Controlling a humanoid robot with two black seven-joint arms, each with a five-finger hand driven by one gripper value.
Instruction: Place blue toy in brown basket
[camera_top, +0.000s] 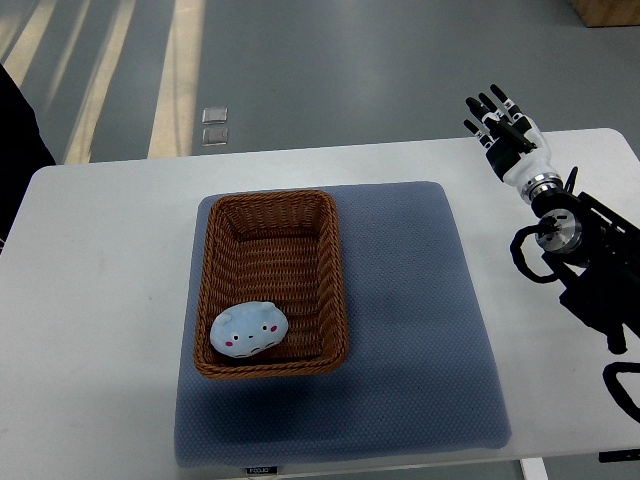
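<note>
One camera only, looking steeply down. The blue toy (250, 330) already lies inside the brown wicker basket (330, 250), in its near left corner, touching the wall. The basket stands on a grey mat (420, 330) on the white table (100, 300). The right hand (505, 130) is at the far right, fingers spread wide, holding nothing. I judge the placing done; to finish well, the arm should retreat without brushing the basket.

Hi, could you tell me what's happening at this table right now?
The blue toy already lies inside the brown basket, at its near end, on the grey mat. Nothing is being held: the right hand is over the table's far right corner, fingers spread and empty. The left arm is out of view.
</note>
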